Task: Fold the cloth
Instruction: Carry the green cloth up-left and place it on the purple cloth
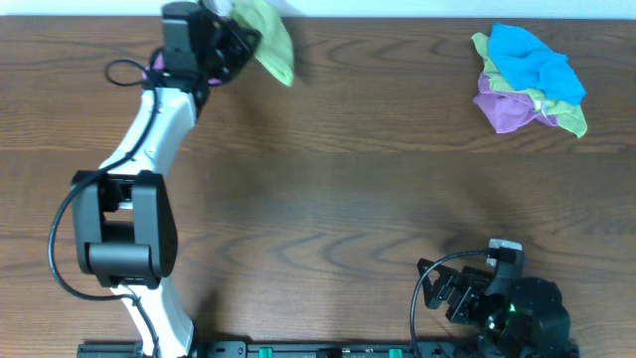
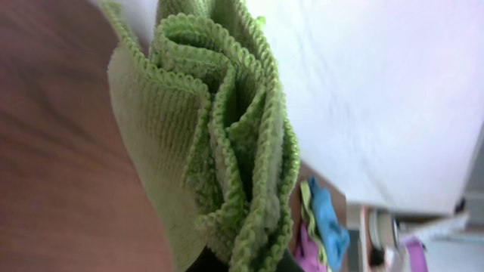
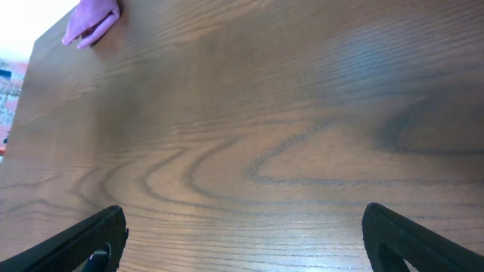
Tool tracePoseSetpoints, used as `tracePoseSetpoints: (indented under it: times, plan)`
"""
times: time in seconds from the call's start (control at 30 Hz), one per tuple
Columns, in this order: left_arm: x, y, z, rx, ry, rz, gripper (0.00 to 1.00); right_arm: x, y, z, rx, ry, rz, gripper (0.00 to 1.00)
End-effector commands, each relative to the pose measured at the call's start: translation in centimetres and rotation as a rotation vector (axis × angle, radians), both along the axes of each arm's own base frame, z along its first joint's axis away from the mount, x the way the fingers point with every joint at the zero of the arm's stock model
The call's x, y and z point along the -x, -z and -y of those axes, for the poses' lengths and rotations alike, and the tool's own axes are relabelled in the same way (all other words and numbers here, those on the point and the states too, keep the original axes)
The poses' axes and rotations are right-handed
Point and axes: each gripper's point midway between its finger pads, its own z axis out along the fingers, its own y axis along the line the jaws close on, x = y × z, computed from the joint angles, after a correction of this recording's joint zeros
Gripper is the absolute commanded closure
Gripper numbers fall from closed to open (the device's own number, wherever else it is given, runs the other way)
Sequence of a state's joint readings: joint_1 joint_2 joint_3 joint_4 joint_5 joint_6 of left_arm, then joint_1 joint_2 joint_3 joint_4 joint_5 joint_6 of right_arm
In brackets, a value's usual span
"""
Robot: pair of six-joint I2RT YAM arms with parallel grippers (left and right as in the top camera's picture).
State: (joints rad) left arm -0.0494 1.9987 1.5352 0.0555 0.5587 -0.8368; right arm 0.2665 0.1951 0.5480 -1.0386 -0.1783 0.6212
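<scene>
Green cloth (image 1: 270, 45): at 11 o'clock held above the bench (image 1: 328, 189), by the far edge, bunched into loose folds. The left wrist view shows its stitched hems (image 2: 219, 136) looping close to the lens. Whether its free end touches the wood cannot be told.
Left end effector (image 1: 238, 40): reached out to 11 o'clock and clamped on the green cloth. In its own view the fabric hides the fingers.
Right end effector (image 1: 449, 293): at 5 o'clock, near the front edge. Its fingers (image 3: 83, 242) are spread wide apart over bare wood, with nothing between them.
Pile of cloths (image 1: 532, 80): at 1 o'clock, well apart from both arms, crumpled, with blue on top and green and purple beneath.
Purple cloth (image 3: 92, 21): lies flat on the bench, at 11 o'clock in the right wrist view. From overhead only a sliver (image 1: 154, 68) shows beside the left arm.
</scene>
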Motion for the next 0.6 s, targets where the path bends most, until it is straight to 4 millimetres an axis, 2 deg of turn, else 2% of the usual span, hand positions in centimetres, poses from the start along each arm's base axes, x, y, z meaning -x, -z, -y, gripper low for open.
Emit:
tracePoseSetpoints:
  times: [0.0,0.1,0.27,0.4,0.57]
  plan:
    - [-1.0,-2.5,-3.7,-0.055,-0.100,0.066,0.94,-0.1,0.0,0.3,-0.002,0.026,0.001,0.01]
    - [-1.7,-1.7,-6.6,-0.079,-0.179,0.052,0.94,-0.1,0.0,0.3,-0.002,0.026,0.001,0.01]
    - [-2.3,-0.5,-10.3,-0.093,-0.257,0.041,0.94,-0.1,0.0,0.3,-0.002,0.026,0.001,0.01]
    - [-3.0,0.5,-11.7,-0.089,-0.282,0.047,0.94,-0.1,0.0,0.3,-0.002,0.026,0.001,0.01]
    - [-4.2,2.8,-12.2,-0.062,-0.293,0.033,0.94,-0.1,0.0,0.3,-0.002,0.026,0.001,0.01]
